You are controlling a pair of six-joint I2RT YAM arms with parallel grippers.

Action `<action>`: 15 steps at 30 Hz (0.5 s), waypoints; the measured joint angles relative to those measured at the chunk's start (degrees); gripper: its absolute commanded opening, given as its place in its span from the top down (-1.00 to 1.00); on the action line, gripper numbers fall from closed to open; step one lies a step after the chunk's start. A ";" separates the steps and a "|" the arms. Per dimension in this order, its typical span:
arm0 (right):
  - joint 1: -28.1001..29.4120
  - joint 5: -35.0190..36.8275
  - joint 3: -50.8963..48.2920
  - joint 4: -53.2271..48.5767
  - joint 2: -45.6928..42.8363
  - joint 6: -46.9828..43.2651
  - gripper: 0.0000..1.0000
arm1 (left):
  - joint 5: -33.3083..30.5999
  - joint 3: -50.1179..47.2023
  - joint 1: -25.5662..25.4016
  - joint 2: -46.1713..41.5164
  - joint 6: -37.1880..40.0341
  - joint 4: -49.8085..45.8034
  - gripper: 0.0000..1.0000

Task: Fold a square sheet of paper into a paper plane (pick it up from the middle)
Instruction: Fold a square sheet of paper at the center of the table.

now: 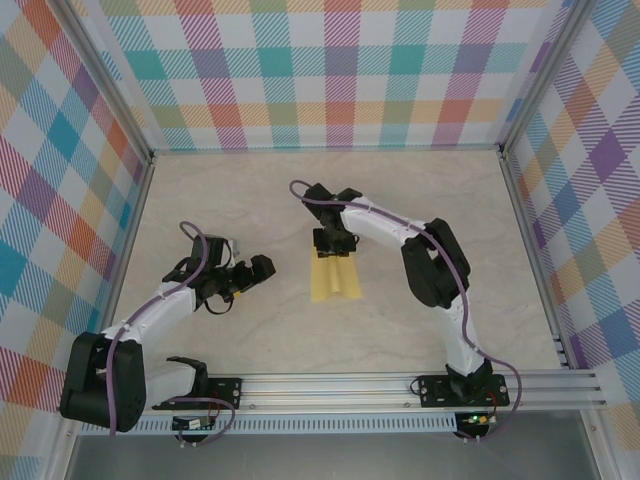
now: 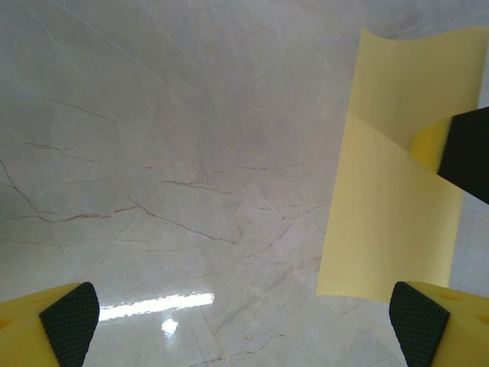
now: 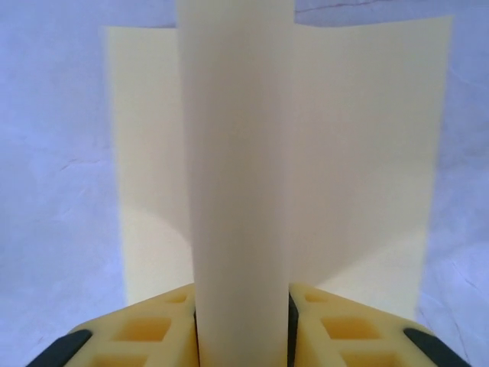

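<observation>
Between the closed-in fingers of my right gripper, a raised middle fold of the square sheet of paper is pinched upright, its side flaps lying on the table beyond, while my left gripper hangs spread wide just beside the sheet.

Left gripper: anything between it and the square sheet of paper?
Nothing visible: bare table lies between the open left gripper and the square sheet of paper. The right gripper pinches its raised middle fold.

readable text: none | labels: none | brands: none | numbers: none | signs: none
</observation>
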 measured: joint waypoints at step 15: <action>-5.46 -33.18 -23.69 33.77 -15.34 11.54 0.24 | 7.85 0.85 0.00 1.38 -3.23 3.98 -0.99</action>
